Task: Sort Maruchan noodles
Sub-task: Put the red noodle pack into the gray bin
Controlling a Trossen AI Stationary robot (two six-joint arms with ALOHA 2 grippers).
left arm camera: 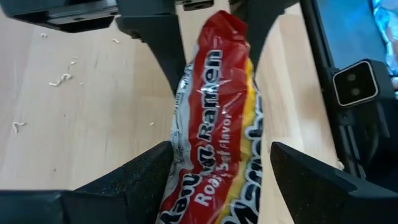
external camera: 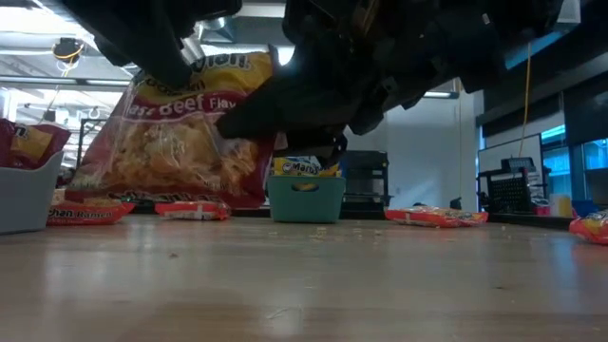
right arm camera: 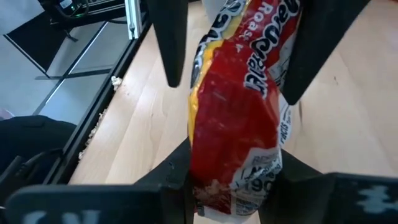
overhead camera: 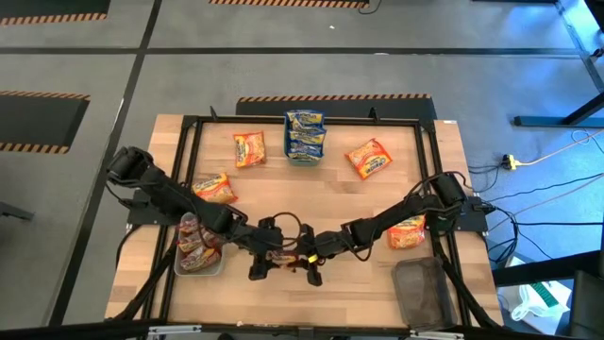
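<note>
Handover in progress above table front edge, just right of grey tray (overhead camera: 198, 266). Right gripper (right arm camera: 233, 180) clamping red roast-beef packet (left arm camera: 214, 124). Left gripper (left arm camera: 217, 165) fingers standing apart around packet, closing needed before right lets go.

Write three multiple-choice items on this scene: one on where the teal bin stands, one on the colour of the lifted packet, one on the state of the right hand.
1. Where does the teal bin stand?
A. At the middle of the table's far edge
B. At the near left corner
C. Under the right arm

2. The lifted packet is mainly:
A. blue
B. green
C. red

3. The right hand is:
A. open and empty
B. shut on the lifted packet
C. resting in a tray

Answers:
1 A: the high view shows it centred at the far edge.
2 C: both wrist views show a red wrapper.
3 B: in the right wrist view its fingers press the packet's sides.
</note>
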